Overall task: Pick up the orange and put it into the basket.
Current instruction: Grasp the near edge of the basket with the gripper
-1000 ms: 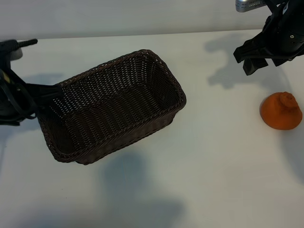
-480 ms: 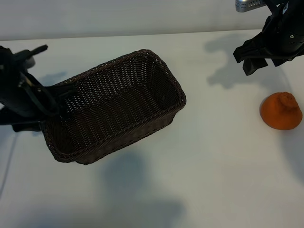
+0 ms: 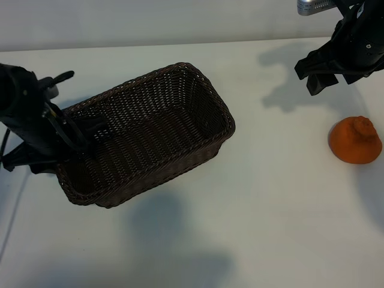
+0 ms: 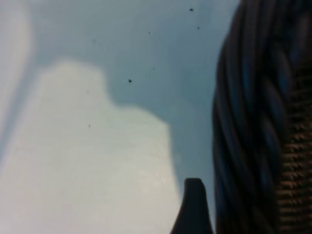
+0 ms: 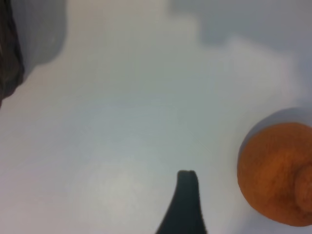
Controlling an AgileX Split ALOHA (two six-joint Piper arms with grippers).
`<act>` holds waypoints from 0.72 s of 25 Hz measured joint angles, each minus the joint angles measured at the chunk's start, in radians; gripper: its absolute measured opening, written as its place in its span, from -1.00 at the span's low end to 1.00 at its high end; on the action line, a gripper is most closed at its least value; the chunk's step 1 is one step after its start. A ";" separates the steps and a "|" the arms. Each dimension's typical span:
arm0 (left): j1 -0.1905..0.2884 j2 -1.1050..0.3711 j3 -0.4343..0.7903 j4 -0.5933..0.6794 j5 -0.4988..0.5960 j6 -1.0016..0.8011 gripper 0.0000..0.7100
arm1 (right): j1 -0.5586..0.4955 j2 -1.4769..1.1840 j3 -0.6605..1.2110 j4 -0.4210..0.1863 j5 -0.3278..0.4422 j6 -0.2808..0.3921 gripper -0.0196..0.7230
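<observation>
1. Two arms share a white table [image 3: 264, 210]; the exterior view looks down on it steeply.
2. Near the left of that view lies the basket [image 3: 144, 135], a dark brown woven wicker one, rectangular with rounded corners, its long axis running from about 8 o'clock to 2 o'clock.
3. Its inside shows only bare weave.
4. Well apart from it, at about 3 o'clock from the basket and close to the view's right edge, sits the orange [image 3: 354, 140] on the table, its bumpy knob on top.
5. At the basket's 9 o'clock end hangs the left gripper [image 3: 72, 141], pointing steeply down over the rim, jaws wide and holding nothing.
6. From the left wrist view the braided rim [image 4: 253, 122] fills one side, with one dark fingertip [image 4: 194, 204] just beside it over the table; whether they touch is unclear.
7. At about 12 o'clock from the orange hovers the right gripper [image 3: 327, 75], above the table, jaws spread wide and empty.
8. From the right wrist view the orange lies off to one side of a dark fingertip [image 5: 185, 200], apart from it.
</observation>
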 joint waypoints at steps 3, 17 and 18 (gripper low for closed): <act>0.000 0.047 0.000 -0.011 -0.009 0.014 0.66 | 0.000 0.000 0.000 0.000 0.000 0.000 0.66; 0.006 0.093 0.000 -0.087 -0.048 0.131 0.31 | 0.000 0.000 0.000 0.000 0.000 0.000 0.66; 0.007 0.093 -0.001 -0.099 -0.055 0.128 0.21 | 0.000 0.000 0.000 0.000 0.000 0.000 0.66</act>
